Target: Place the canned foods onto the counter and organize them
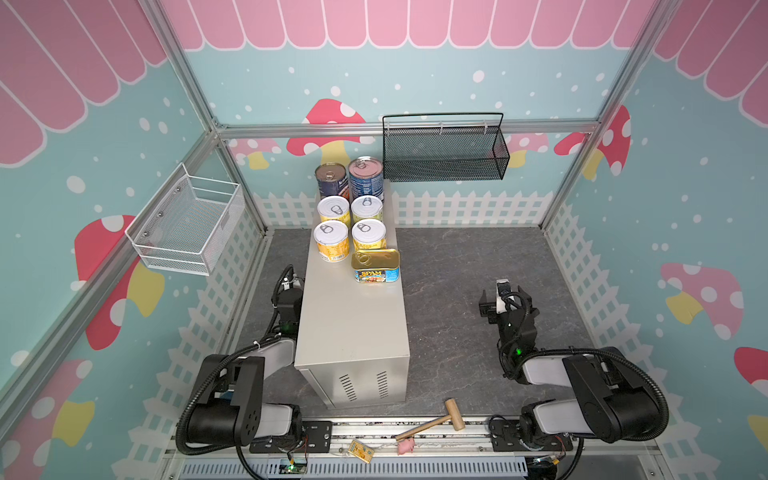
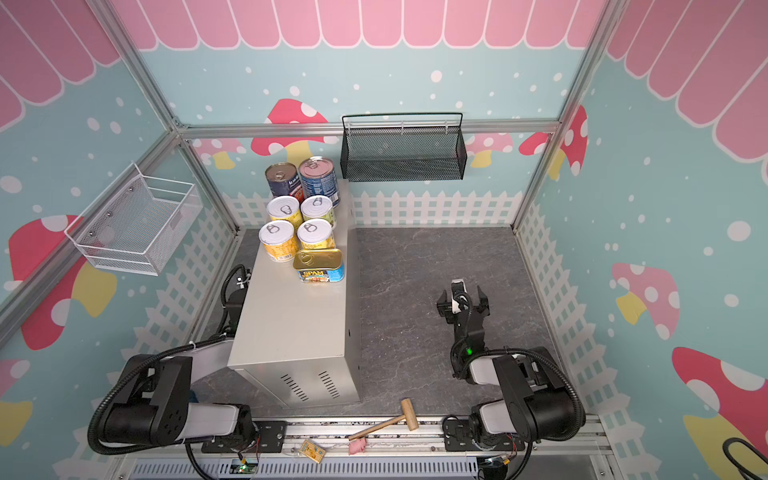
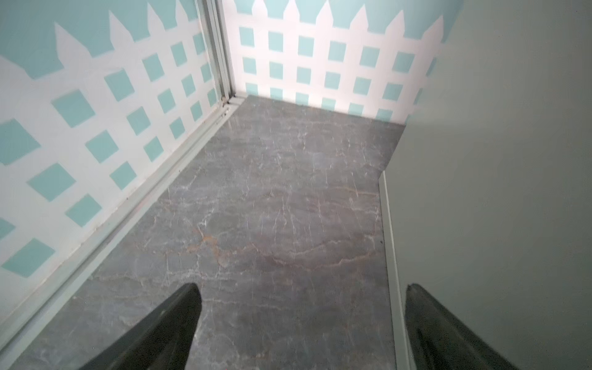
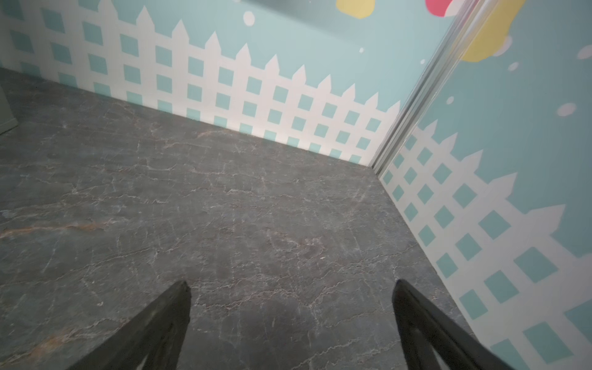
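The counter [image 1: 353,324] is a long beige-grey metal box standing left of centre in both top views. The canned foods stand in a tidy group on its far end. Two tall dark-blue cans [image 1: 331,179] [image 1: 365,178] are at the back. Several short yellow cans [image 1: 333,212] [image 1: 369,235] stand in front of them, and the gold-topped SPAM tin [image 1: 376,266] is nearest. My left gripper [image 3: 302,286] is open and empty, low over the floor beside the counter's left wall [image 3: 496,192]. My right gripper [image 1: 504,298] [image 4: 290,285] is open and empty over bare floor to the right of the counter.
A black mesh basket [image 1: 444,151] hangs on the back rail and a white wire basket [image 1: 187,224] on the left wall. A wooden mallet [image 1: 436,419], a small pink toy [image 1: 405,446] and a yellow card [image 1: 361,450] lie at the front edge.
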### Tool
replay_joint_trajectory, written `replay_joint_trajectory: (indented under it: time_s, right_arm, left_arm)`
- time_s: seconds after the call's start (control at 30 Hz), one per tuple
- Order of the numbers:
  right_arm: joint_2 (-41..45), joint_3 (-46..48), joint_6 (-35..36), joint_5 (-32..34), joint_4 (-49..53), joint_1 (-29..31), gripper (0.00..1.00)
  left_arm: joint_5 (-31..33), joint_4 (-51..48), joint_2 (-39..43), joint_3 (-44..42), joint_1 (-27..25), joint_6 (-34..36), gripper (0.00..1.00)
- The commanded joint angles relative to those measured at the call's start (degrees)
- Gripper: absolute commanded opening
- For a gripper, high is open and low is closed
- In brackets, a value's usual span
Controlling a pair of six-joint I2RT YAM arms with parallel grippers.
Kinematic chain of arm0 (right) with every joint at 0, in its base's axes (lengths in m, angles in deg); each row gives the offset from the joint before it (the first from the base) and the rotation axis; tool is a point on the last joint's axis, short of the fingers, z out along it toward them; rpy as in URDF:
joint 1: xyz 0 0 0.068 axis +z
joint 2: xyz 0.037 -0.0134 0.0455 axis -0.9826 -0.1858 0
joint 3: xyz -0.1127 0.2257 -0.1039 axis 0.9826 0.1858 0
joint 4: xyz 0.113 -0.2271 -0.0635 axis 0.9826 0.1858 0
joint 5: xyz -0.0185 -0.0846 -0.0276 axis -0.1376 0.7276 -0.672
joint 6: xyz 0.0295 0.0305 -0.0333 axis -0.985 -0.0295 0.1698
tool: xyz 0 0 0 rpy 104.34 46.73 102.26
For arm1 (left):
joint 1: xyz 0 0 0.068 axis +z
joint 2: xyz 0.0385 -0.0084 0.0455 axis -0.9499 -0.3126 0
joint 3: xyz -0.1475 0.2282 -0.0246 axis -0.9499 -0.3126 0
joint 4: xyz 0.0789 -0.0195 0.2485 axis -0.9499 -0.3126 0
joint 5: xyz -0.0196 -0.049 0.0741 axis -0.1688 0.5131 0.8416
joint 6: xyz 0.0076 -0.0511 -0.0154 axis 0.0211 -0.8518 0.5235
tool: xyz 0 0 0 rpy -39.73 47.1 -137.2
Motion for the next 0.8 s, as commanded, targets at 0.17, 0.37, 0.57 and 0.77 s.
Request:
replay_joint_trajectory:
  time_s: [0.17, 0.37, 0.57, 0.77]
  right_arm:
    - [-4.18, 2.67, 2.03, 2.48, -15.34, -1.7, 0.99]
    - [-3.45, 2.33, -0.13, -1.04, -12.76, -3.87, 0.99]
    - [-4.19, 3.78, -2.86, -1.96, -15.05, -5.96, 0.99]
    - [-7.07, 2.45, -3.5, -1.01, -14.92, -6.3, 0.99]
  left_arm:
    - [3.9, 14.85, -8.58, -1.21, -0.83, 3.16, 1.0]
    - [3.99, 11.39, -7.54, -0.64, -0.95, 2.43, 1.0]
    - [6.32, 13.2, -7.87, -1.12, -1.94, 3.02, 0.99]
    - [6.81, 14.14, -8.15, -1.38, -2.35, 3.58, 0.99]
